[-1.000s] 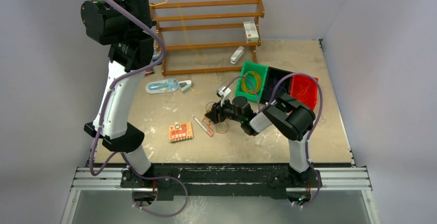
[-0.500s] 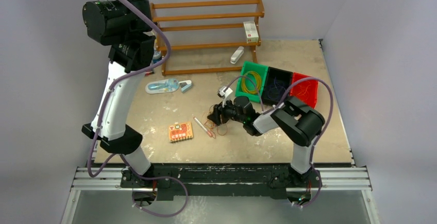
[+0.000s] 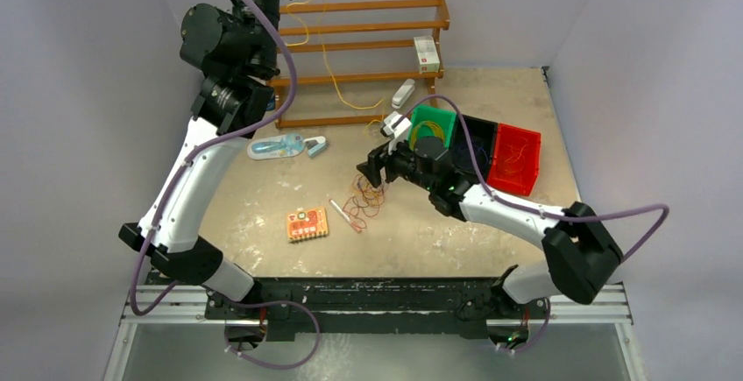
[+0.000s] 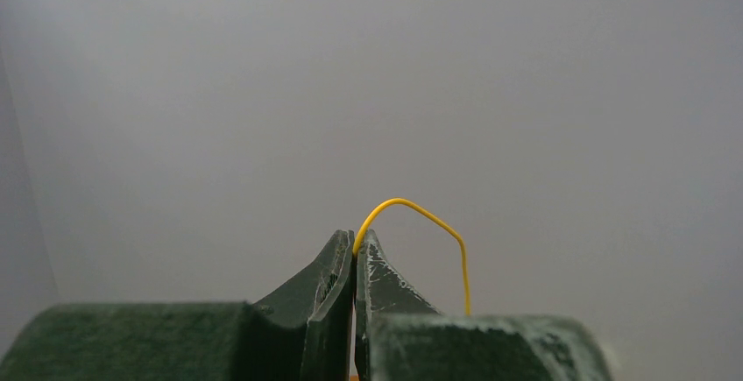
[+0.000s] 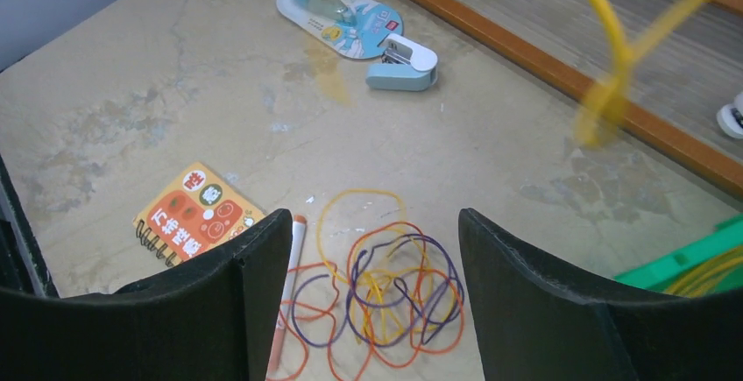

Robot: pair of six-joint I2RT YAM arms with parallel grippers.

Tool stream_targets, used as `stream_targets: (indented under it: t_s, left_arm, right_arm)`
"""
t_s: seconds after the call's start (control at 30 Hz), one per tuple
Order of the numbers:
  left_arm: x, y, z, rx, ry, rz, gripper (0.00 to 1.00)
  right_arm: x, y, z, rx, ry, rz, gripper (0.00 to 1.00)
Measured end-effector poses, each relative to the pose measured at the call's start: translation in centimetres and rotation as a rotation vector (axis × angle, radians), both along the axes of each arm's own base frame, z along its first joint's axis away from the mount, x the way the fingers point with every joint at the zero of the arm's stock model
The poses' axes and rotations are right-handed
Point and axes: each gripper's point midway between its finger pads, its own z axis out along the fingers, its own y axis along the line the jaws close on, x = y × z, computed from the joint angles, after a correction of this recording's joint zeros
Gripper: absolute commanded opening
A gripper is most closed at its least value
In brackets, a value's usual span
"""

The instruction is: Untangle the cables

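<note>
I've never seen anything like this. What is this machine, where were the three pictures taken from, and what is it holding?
These are two robot arms bolted to the near edge of a table. One picture looks down from above and behind them; the other two come from a camera on each wrist, showing that arm's own fingers. The left gripper, raised high, is pinched shut on a thin yellow cable. The right gripper is open above a loose tangle of cables in orange, purple and yellow. Also on the table: an orange notebook, a pen, a stapler, a wooden rack and coloured bins.
</note>
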Motion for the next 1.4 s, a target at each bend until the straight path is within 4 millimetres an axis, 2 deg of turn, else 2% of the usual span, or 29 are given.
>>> stream_targets:
  t_s: [0.3, 0.43, 0.53, 0.6, 0.73, 0.87, 1.13, 1.4]
  left_arm:
    - [1.0, -1.0, -3.3, -0.023, 0.105, -0.05, 0.0]
    - [1.5, -1.4, -4.3, -0.029, 0.132, -0.065, 0.0]
    - [1.8, -1.8, -5.1, -0.032, 0.155, -0.079, 0.0]
    - [1.9, -2.0, -5.7, -0.032, 0.172, -0.09, 0.0]
    - [1.8, -2.4, -7.2, -0.032, 0.215, -0.118, 0.0]
    - [1.3, -2.5, -8.2, -0.038, 0.248, -0.14, 0.0]
    - [0.0, -1.8, -11.4, -0.06, 0.341, -0.158, 0.0]
    - [-0.5, -1.6, -15.5, -0.047, 0.458, -0.16, 0.0]
  right_arm:
    - [-2.7, -2.5, 1.5, -0.114, -0.072, 0.072, 0.71]
    - [-4.2, -4.8, 2.5, -0.081, -0.125, 0.03, 0.71]
    - [-4.6, -6.1, 4.4, -0.024, -0.182, -0.019, 0.73]
    - [-4.4, -6.5, 6.5, 0.033, -0.236, -0.049, 0.73]
    - [-4.0, -6.4, 10.1, 0.123, -0.345, -0.07, 0.73]
    - [-3.6, -6.1, 11.8, 0.149, -0.449, -0.064, 0.74]
    - [-3.4, -5.6, 12.0, 0.09, -0.545, -0.026, 0.74]
    - [-3.6, -5.6, 12.7, 0.12, -0.572, -0.026, 0.83]
